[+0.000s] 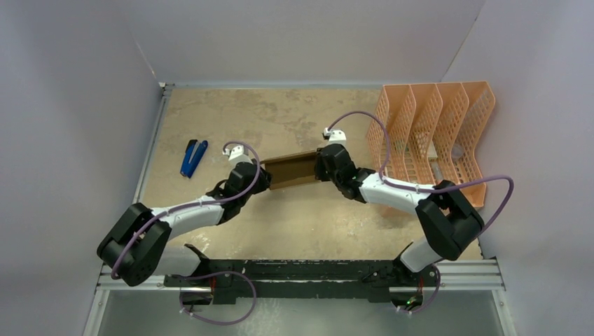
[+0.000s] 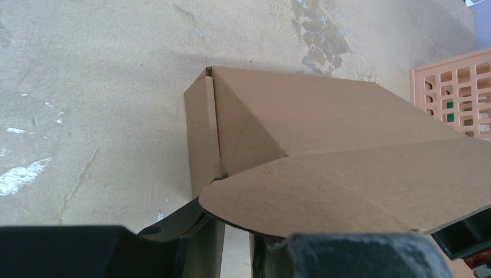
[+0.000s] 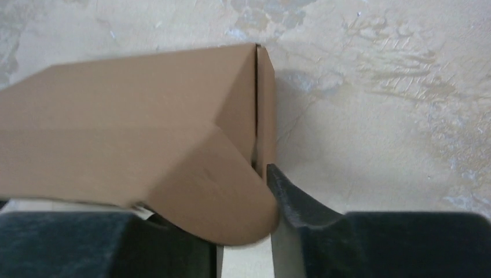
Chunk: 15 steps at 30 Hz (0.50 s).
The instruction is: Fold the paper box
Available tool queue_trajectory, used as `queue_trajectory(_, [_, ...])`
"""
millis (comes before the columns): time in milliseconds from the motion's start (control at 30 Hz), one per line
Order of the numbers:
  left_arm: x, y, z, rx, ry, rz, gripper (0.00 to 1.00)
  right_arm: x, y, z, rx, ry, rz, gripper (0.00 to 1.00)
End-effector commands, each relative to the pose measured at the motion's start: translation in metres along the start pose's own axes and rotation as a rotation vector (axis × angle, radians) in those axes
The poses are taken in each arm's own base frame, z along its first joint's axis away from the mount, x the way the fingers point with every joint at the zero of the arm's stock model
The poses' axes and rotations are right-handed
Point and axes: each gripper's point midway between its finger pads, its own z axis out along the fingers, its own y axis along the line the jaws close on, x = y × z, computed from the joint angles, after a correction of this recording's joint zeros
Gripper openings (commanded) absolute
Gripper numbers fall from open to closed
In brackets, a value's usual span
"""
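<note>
The paper box (image 1: pixel 291 171) is brown cardboard, partly folded into a shallow long shape, and is between my two grippers at mid-table. My left gripper (image 1: pixel 263 178) is at its left end. In the left wrist view the box (image 2: pixel 324 121) shows its end wall and a rounded flap lying over my gripper (image 2: pixel 231 217), which is part open at that end. My right gripper (image 1: pixel 322 166) is at its right end. In the right wrist view the box (image 3: pixel 133 98) has a rounded flap covering one finger, and my gripper (image 3: pixel 243 194) is part open at the end wall.
A peach-orange perforated file organizer (image 1: pixel 434 133) stands at the back right, close to the right arm; its corner shows in the left wrist view (image 2: pixel 457 92). A blue tool (image 1: pixel 193 157) lies at the left. White walls enclose the table on three sides.
</note>
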Motion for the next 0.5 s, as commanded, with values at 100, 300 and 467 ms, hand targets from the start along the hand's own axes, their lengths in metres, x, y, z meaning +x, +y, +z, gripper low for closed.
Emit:
queue_trajectory(100, [0.011, 0.029, -0.006, -0.070, 0.016, 0.108, 0.23, -0.020, 0.023, -0.028, -0.159, -0.054, -0.024, 0.54])
queue_trajectory(300, [0.004, 0.027, -0.013, -0.063, 0.007, 0.115, 0.29, -0.024, 0.020, -0.052, -0.195, -0.042, -0.072, 0.85])
queue_trajectory(467, [-0.008, 0.019, -0.029, -0.041, -0.005, 0.113, 0.38, -0.034, 0.014, -0.065, -0.200, -0.040, -0.086, 0.95])
